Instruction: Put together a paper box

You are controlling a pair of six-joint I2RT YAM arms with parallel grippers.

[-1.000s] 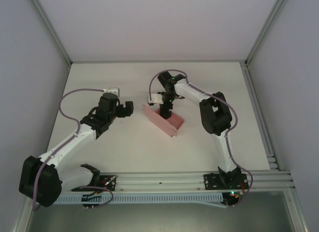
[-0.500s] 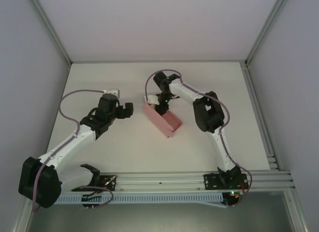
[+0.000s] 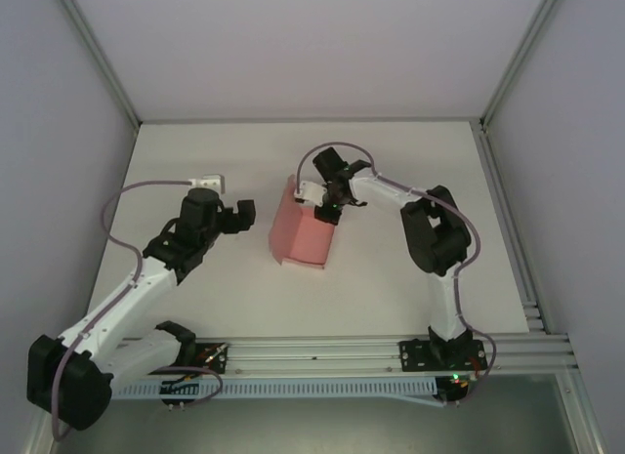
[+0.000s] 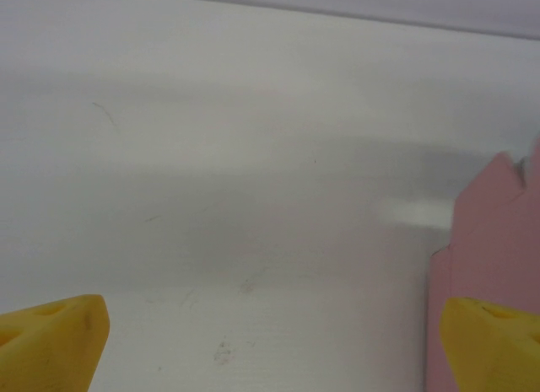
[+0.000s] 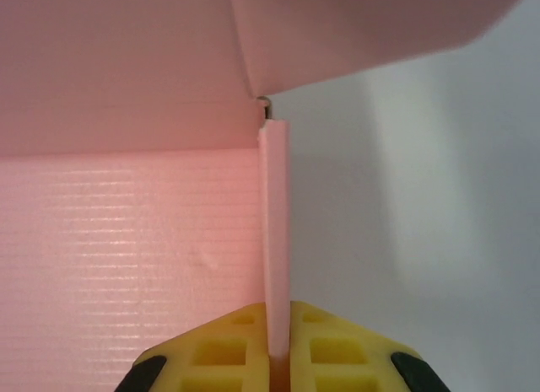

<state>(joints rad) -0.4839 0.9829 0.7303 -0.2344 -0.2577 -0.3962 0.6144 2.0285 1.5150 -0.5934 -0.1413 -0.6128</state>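
Note:
The paper box (image 3: 301, 234) is pale pink card, partly folded, standing tilted on the white table near the middle. My right gripper (image 3: 327, 210) is shut on its upper right edge. In the right wrist view the yellow fingers (image 5: 228, 350) pinch a thin upright wall of the paper box (image 5: 274, 232), with a broad pink panel to the left and a flap above. My left gripper (image 3: 244, 215) hovers just left of the box, open and empty. In the left wrist view its yellow fingertips (image 4: 51, 337) stand far apart, and a jagged pink edge of the paper box (image 4: 489, 249) rises at the right.
A small white block (image 3: 209, 181) is fixed to the left arm's wrist. Grey walls and aluminium posts enclose the table (image 3: 391, 288). An aluminium rail (image 3: 312, 356) with both arm bases runs along the near edge.
The right gripper closed on the box's edge, and the box turned on the table. The left arm shifted slightly nearer and stayed open.

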